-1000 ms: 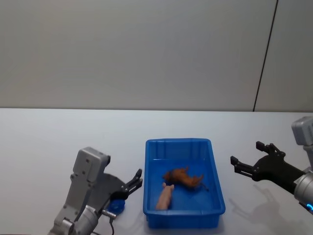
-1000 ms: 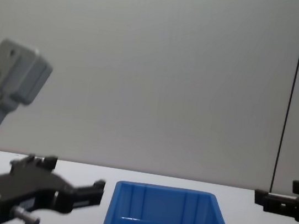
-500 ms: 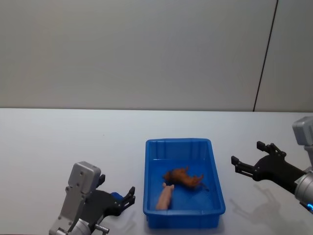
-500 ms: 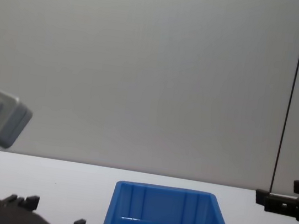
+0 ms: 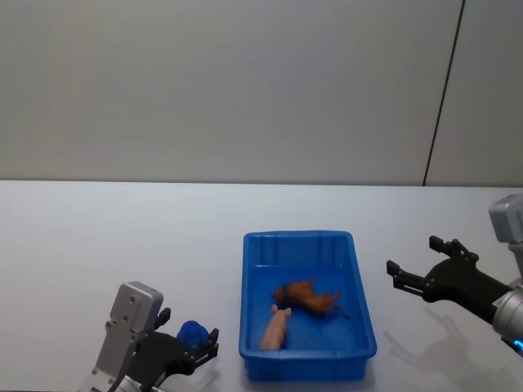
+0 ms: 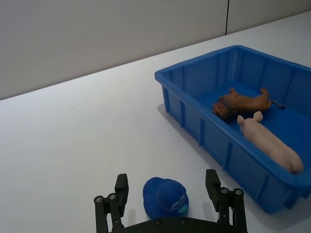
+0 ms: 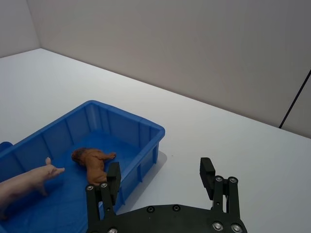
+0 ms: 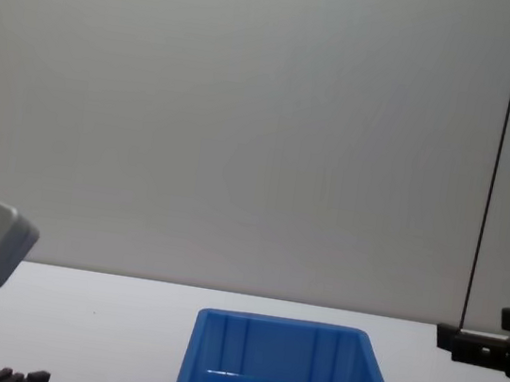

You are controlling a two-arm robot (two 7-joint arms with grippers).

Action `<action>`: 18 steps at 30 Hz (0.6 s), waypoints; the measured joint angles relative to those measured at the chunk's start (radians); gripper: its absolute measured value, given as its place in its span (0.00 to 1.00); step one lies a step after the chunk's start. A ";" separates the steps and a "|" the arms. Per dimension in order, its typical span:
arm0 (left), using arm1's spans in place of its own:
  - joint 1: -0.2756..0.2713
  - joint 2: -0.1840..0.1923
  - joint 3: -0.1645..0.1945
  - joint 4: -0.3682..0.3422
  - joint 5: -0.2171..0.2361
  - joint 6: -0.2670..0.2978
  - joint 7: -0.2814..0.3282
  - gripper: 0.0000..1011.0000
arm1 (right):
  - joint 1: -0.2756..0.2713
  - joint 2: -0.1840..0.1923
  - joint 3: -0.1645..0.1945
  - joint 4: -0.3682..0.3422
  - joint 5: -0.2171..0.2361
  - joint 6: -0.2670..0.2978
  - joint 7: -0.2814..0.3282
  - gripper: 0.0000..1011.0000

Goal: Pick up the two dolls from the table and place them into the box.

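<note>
Both dolls lie inside the blue box [image 5: 306,238] on the white table [image 5: 122,237]: the reddish-brown doll [image 5: 306,297] in the middle, the pale pink doll [image 5: 276,329] toward the near left wall. The left wrist view shows the brown doll [image 6: 241,103], the pink doll [image 6: 269,145] and the box [image 6: 194,73]. My left gripper [image 5: 206,347] is open, low by the table's near edge, left of the box. My right gripper [image 5: 412,254] hangs open to the right of the box, holding nothing. From the right wrist, the right gripper [image 7: 160,166] points toward the box [image 7: 126,119].
A small blue cap-shaped object [image 5: 192,332] lies on the table left of the box. In the left wrist view that blue object [image 6: 166,198] sits in line with the open left gripper [image 6: 166,180], ungripped. A plain grey wall stands behind the table.
My left arm has dropped and pulled back toward the table's near edge, uncovering the small blue object. The right arm, the box and both dolls have not moved.
</note>
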 joint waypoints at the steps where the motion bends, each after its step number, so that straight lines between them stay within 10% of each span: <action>1: -0.001 0.000 -0.001 0.004 0.001 0.001 -0.005 0.99 | 0.000 0.000 0.000 0.000 0.000 0.000 0.000 0.99; 18: -0.017 -0.008 -0.006 0.041 0.026 0.036 -0.064 0.58 | 0.000 0.000 0.000 0.000 0.000 0.000 0.000 0.99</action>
